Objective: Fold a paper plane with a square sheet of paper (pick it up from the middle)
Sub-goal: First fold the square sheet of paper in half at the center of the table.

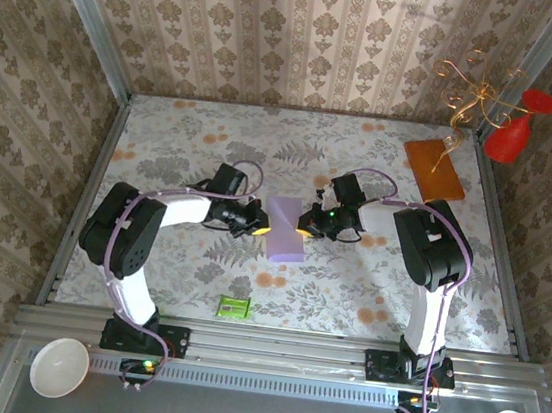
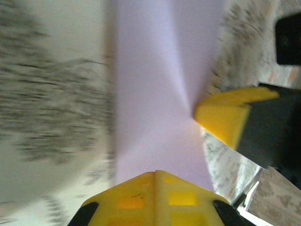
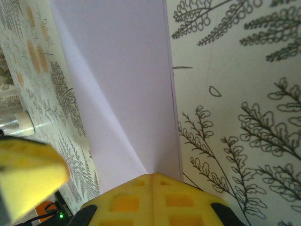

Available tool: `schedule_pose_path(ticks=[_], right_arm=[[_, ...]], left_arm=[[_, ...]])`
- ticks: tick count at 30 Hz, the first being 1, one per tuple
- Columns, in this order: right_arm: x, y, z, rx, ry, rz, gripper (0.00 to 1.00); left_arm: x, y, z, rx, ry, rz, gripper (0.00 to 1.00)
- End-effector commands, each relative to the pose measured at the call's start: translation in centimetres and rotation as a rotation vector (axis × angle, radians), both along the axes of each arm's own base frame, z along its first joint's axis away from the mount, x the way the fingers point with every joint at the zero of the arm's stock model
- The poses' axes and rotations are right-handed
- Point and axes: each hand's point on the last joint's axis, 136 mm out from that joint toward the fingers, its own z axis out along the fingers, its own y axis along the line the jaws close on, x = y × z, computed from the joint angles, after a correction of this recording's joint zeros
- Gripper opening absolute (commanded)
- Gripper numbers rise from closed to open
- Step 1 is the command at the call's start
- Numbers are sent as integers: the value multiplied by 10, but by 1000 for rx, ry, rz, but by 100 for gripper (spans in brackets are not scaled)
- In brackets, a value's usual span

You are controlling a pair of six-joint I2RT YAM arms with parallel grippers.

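Lavender against the flowered desk (image 1: pixel 183 145), the square sheet of paper (image 1: pixel 286 230) showed at mid-frame in the top view, beyond the small green packet (image 1: pixel 233 307) near the bottom edge. The left gripper (image 1: pixel 257 228) was closed by the sheet's left side and the right gripper (image 1: pixel 301 230) pinched its right side, each with jaws pressed together, facing one another across it. The sheet's long axis ran from upper to lower frame, crosswise to the line between the two grippers, so neither arm was the nearer. Yellow fingers (image 2: pixel 141 197) sat closed at the bottom of the left wrist view, with paper stretching away upward. Any coming fold would likely follow that long axis. Farther back, at upper right, stood the orange-brown board (image 1: pixel 435 168).
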Motion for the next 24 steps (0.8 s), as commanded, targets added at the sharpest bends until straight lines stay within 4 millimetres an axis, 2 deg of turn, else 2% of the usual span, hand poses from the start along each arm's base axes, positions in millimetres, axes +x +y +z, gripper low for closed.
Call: schedule_pose_path(ticks=[1,4,8,12,16,20,22,24], right_arm=[[-89,-98,-117,-493,367,-95,6],[-90,-98,-118,-494,371,-94,6],[-90,-99,-118,-499,370,-96,6],[-89,-100,-119,-508,370,-99,6],[-88,-101,-119,-515,367,-101,6],[-88,-101,-119,-514,370,-101,6],[-88,-101,-118,-515,370,-99,6],[-88,-102,-118,-517,370,-98,6]], left_arm=[[-8,-17,2,-18,8,-48,2],[-24,-28,-10,-35,67,-84,2],[-35,-24,-26,4,99,-111,2],[-47,-6,-41,53,132,-109,2],[-62,22,-52,98,166,-74,2],[-66,49,-45,103,171,-20,2],[-60,51,-28,83,129,-8,2],[-49,42,-6,43,72,-13,2]])
